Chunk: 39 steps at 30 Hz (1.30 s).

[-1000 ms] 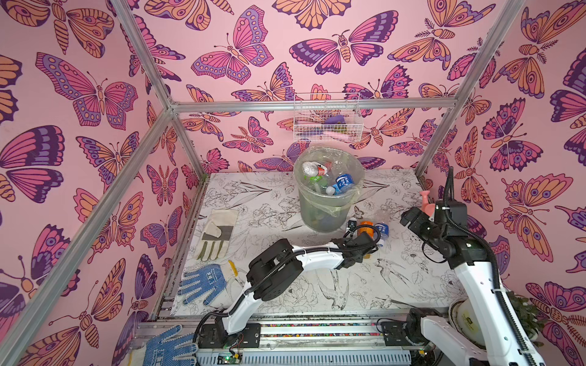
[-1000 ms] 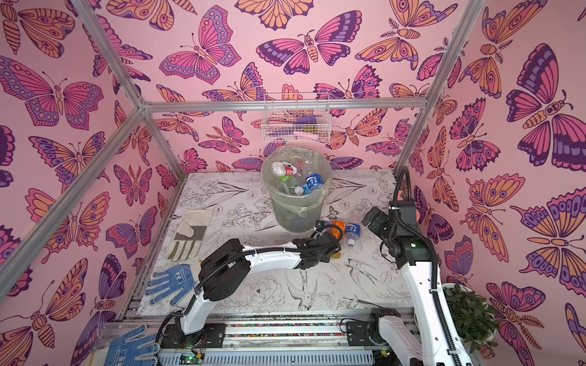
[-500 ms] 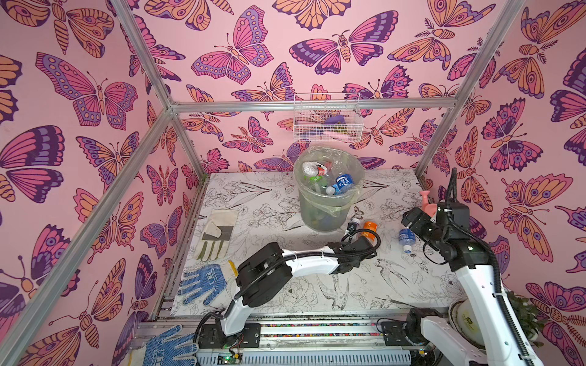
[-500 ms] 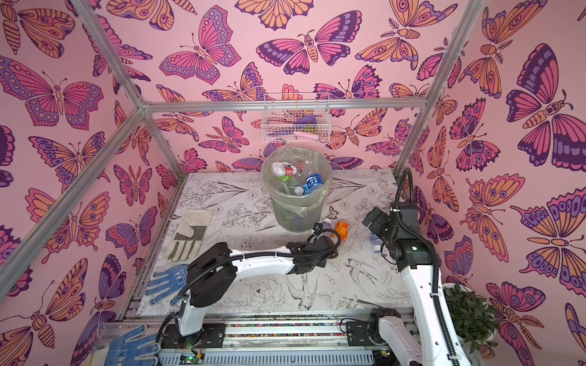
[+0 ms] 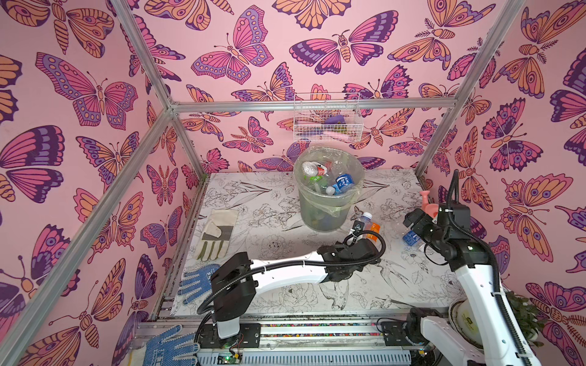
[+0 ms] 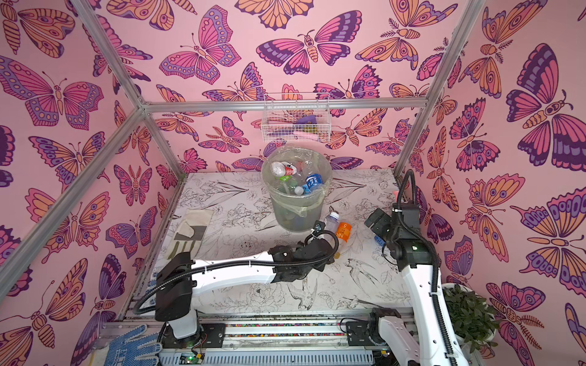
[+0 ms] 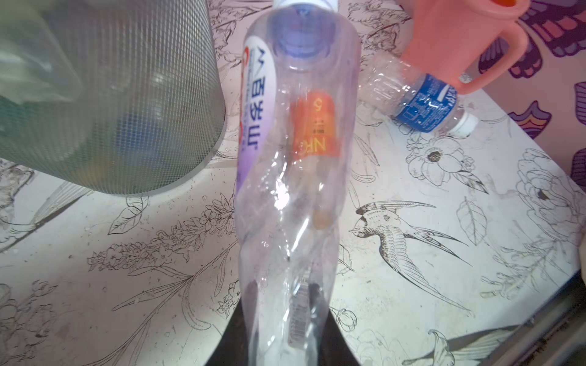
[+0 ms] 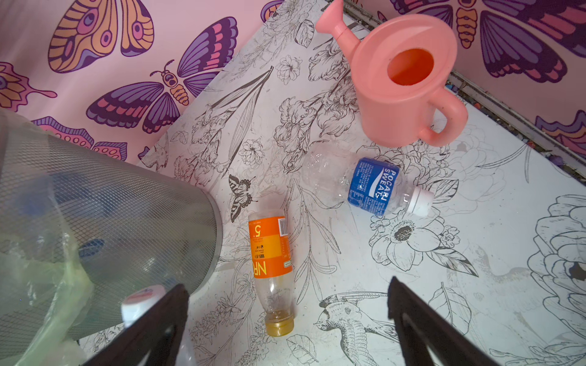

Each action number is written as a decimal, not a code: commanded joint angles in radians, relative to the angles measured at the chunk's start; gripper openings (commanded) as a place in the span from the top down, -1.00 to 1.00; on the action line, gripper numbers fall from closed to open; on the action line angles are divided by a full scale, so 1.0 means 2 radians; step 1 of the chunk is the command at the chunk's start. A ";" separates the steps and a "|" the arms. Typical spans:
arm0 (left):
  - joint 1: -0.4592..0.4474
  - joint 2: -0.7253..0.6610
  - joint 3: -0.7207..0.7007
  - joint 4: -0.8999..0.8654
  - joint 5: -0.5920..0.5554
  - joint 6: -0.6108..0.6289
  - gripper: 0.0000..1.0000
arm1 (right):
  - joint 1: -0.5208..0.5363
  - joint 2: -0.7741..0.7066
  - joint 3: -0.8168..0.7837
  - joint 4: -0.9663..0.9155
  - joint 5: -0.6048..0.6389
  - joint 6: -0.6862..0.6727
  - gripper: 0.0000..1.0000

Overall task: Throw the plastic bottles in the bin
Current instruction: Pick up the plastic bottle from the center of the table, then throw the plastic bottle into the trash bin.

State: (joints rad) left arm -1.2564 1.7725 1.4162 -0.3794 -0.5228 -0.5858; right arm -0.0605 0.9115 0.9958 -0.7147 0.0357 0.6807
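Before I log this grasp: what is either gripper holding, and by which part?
Left gripper: clear white-capped bottle, by its base end. Right gripper: open, empty.

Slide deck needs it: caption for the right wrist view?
Open right gripper facing orange-label bottle and Pocari Sweat bottle; grey bin, pink watering can alongside.

The grey mesh bin (image 5: 320, 218), clear liner over its rim, stands upright with several bottles inside (a blue-labelled bottle (image 5: 344, 183) on top). Just beside the bin, the left claw (image 7: 282, 329) pinches a crumpled clear white-capped bottle (image 7: 295, 177). An orange-labelled bottle (image 8: 271, 253) lies near the bin and a Pocari Sweat bottle (image 8: 371, 183) farther from it, both on their sides.
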 commanded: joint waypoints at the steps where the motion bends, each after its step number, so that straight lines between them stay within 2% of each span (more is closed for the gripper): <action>1: -0.014 -0.031 0.022 -0.035 -0.037 0.043 0.77 | -0.009 0.003 0.003 0.003 -0.001 0.004 -0.98; 8: -0.044 -0.060 0.079 -0.054 -0.073 0.112 0.81 | -0.014 0.004 0.008 0.003 -0.006 0.005 -0.98; 14: -0.065 -0.076 0.152 -0.054 -0.126 0.209 0.83 | -0.015 -0.001 0.006 0.004 -0.008 0.007 -0.98; 21: -0.063 -0.088 0.232 -0.024 -0.158 0.332 0.89 | -0.015 -0.003 0.012 0.004 -0.013 0.008 -0.98; 26: -0.046 -0.083 0.281 0.000 -0.148 0.391 0.90 | -0.016 -0.003 0.017 0.004 -0.016 0.009 -0.98; 34: 0.008 -0.057 0.356 -0.001 -0.105 0.416 0.92 | -0.015 -0.004 0.018 0.005 -0.018 0.009 -0.98; 36: 0.032 -0.051 0.365 -0.015 -0.085 0.399 0.94 | -0.016 -0.003 0.018 0.005 -0.018 0.009 -0.98; 39: 0.080 -0.036 0.383 -0.072 -0.034 0.342 0.95 | -0.015 -0.002 0.018 0.006 -0.021 0.009 -0.98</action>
State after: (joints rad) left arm -1.1652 1.6638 2.1548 -0.4232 -0.6868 0.1761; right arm -0.0845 0.9154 0.9977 -0.7143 0.0032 0.6846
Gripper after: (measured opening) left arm 0.241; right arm 0.989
